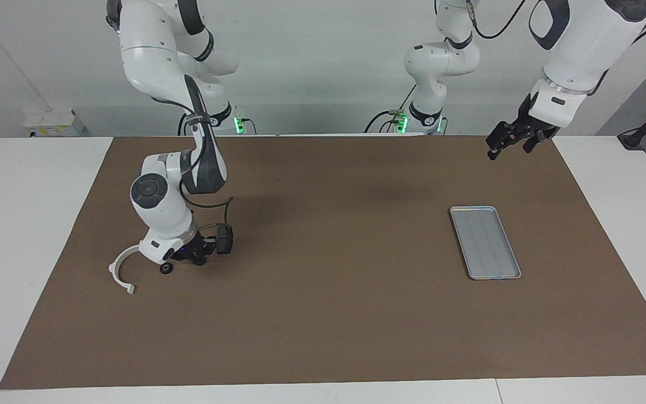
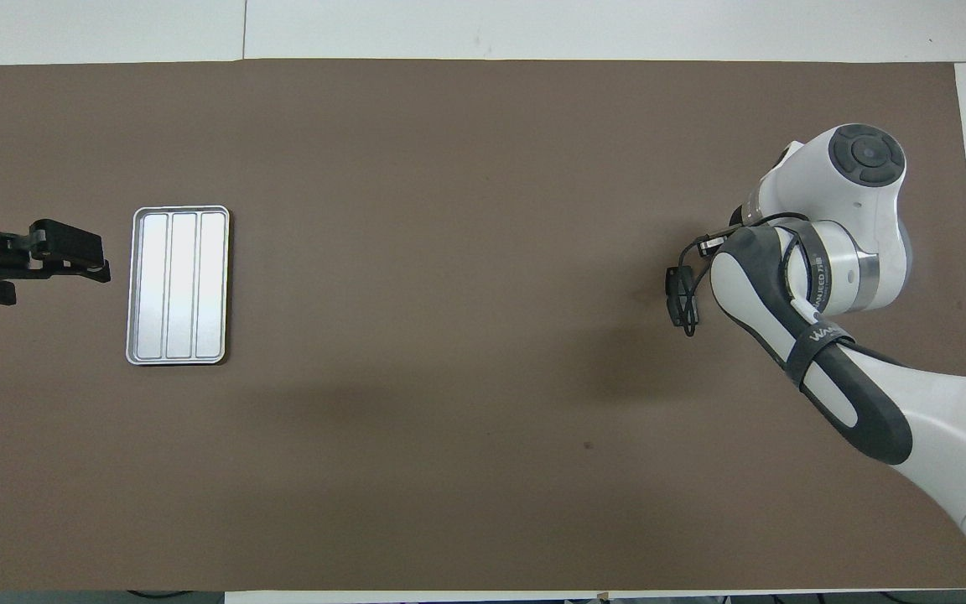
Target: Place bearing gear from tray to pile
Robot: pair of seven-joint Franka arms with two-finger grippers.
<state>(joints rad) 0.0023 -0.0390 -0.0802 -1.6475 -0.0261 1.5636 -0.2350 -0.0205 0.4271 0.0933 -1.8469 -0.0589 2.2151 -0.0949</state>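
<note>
Your right tool (image 1: pixel 191 258) hangs low over the brown mat (image 1: pixel 334 314) at the right arm's end of the table, its fingertips partly closed, most likely with something between them. Just beside it, the small dark bearing gear (image 1: pixel 165 268) lies on the mat next to the white semicircular bracket (image 1: pixel 119 270). Your left tool (image 1: pixel 511 139) waits with its fingers apart, raised over the tray (image 1: pixel 485 242).

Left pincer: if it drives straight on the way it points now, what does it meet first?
Likely the tray: the left pincer hangs high and points almost straight down at it.
</note>
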